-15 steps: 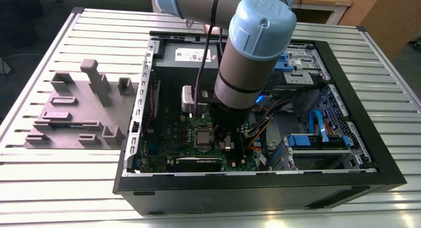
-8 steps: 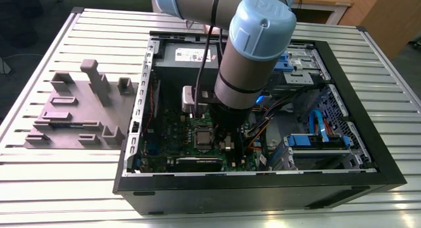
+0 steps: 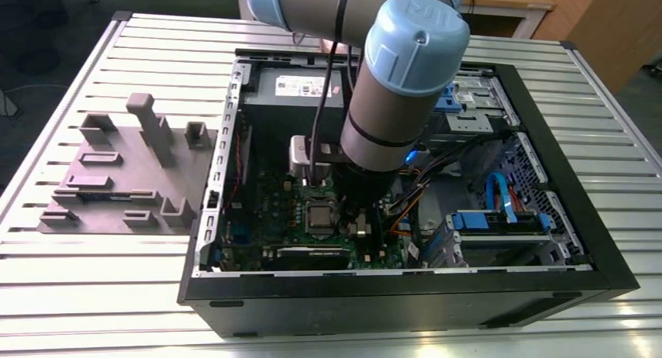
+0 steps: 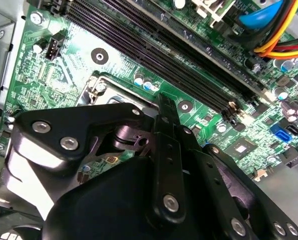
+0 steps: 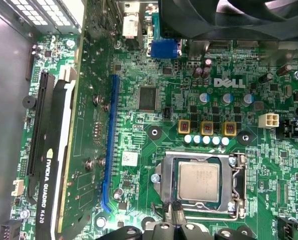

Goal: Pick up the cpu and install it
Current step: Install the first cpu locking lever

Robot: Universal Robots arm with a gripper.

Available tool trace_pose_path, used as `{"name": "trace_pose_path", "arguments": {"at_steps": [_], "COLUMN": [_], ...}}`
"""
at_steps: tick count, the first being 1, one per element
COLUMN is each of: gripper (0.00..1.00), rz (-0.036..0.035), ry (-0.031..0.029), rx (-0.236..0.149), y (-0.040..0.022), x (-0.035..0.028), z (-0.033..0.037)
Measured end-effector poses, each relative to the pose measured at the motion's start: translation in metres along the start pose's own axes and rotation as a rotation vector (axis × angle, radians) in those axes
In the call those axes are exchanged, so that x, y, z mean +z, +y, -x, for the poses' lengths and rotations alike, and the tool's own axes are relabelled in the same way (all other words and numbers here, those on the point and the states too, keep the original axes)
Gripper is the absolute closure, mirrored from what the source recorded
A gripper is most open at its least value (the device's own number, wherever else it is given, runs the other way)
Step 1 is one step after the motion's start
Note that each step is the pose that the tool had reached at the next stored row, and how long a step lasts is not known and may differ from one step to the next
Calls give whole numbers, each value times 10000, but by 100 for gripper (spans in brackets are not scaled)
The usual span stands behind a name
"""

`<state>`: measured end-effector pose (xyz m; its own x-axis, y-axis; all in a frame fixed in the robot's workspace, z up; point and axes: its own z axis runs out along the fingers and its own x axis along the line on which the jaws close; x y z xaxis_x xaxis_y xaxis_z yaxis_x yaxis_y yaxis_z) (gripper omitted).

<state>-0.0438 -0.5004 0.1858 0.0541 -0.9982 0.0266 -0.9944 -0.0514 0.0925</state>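
Black gripper point(image 5: 175, 207) hangs low inside the big computer case point(image 3: 404, 284), fingers pressed together, holding nothing. On the green board point(image 5: 138, 135), the cpu point(image 5: 199, 181) already lies flat in its shiny socket frame point(image 5: 165, 190), just beside the fingertips. I think placing is done. Room is open above only; walls and parts crowd the sides.

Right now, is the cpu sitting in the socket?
Yes, in the first wrist view the cpu lies flat inside the socket frame on the motherboard, its silver top exposed.

silver-grey cpu point(image 5: 199, 181), green motherboard point(image 5: 154, 145)
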Motion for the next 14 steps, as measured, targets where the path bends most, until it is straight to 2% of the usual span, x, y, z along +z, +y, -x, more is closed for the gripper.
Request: {"name": "trace_pose_path", "arguments": {"at_steps": [3,4,9,14], "gripper": [90,90,90,90], "rz": [2,-12,-6,-11], "ry": [10,-2,-8,-29], "rx": [-19,-33,-40,-40], "y": [-22,-33,-34,-30], "x": [4,15,22,-23], "z": [-1,0,-1,0]}}
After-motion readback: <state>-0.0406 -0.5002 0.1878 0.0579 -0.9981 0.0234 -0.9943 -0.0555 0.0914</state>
